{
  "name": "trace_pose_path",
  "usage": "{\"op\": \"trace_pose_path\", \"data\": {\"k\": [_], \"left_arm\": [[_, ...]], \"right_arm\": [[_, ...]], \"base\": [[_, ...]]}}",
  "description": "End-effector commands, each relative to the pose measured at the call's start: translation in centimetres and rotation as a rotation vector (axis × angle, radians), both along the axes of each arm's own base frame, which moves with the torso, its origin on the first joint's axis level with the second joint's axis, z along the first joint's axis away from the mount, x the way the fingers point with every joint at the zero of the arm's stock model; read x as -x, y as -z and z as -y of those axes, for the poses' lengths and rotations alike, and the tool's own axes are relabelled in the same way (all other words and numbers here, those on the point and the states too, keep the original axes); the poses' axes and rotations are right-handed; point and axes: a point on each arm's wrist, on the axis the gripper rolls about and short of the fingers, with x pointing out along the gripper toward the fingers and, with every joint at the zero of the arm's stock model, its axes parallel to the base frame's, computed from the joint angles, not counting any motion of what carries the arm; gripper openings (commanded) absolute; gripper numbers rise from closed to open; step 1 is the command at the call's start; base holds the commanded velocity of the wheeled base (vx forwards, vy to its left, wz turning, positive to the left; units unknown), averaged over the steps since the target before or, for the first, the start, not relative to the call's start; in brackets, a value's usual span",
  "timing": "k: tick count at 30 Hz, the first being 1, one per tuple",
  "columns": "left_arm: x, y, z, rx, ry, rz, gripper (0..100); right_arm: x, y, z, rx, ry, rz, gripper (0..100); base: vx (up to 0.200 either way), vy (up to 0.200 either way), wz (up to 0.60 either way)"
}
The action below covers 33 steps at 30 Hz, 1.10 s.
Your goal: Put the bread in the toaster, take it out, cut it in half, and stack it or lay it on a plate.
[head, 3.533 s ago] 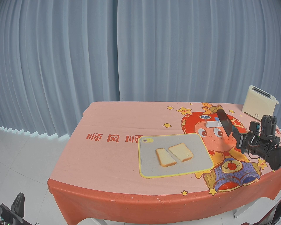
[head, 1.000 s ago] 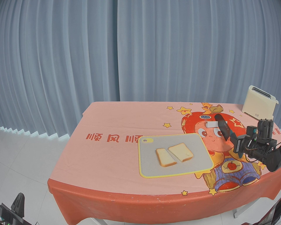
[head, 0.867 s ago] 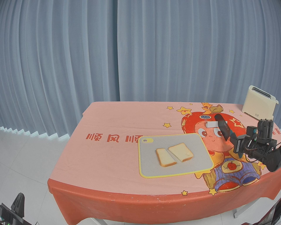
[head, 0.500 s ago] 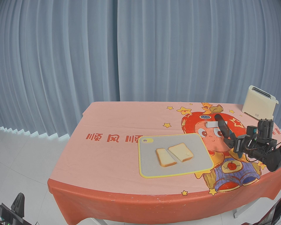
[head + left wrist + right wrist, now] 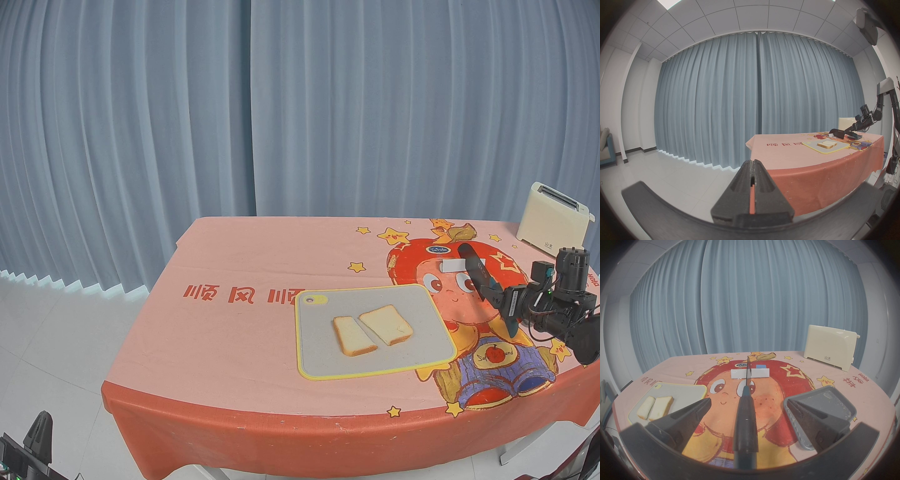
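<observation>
Your right gripper [image 5: 748,402] gaped around knife [image 5: 745,421], propped on rest [image 5: 760,373] at board's [image 5: 319,359] 2 o'clock, since bread [image 5: 386,324] looked halved. Left gripper [image 5: 752,175] was closed.

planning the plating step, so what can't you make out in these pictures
Toaster slots: head view, too small to tell whether empty.
Grey plate: right wrist view, near edge covered by a finger of the right gripper.
Knife handle end: right wrist view, hidden behind the gripper's body.
Bread halves: left wrist view, too small for cut faces.
</observation>
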Motion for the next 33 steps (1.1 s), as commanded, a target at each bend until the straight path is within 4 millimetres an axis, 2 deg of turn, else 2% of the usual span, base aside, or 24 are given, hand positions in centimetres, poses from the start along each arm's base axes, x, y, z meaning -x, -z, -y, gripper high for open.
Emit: {"op": "trace_pose_path", "data": {"k": [1,10,24,33], "left_arm": [[-0.1,0.5,0.0,0.000,0.000,-0.019,0],[-0.1,0.5,0.0,0.000,0.000,-0.019,0],[-0.1,0.5,0.0,0.000,0.000,-0.019,0],[-0.1,0.5,0.0,0.000,0.000,-0.019,0]], "right_arm": [[0.6,-1.4,0.0,-0.002,-0.003,0.053,100],[1.3,-2.8,-0.3,-0.006,-0.018,0.105,100],[3.2,-4.8,-1.9,-0.013,-0.088,0.181,100],[3.6,-4.8,-3.1,-0.024,-0.137,0.187,100]], "base": [[0.000,0.000,0.00],[0.000,0.000,0.00],[0.000,0.000,0.00],[0.000,0.000,0.00]]}}
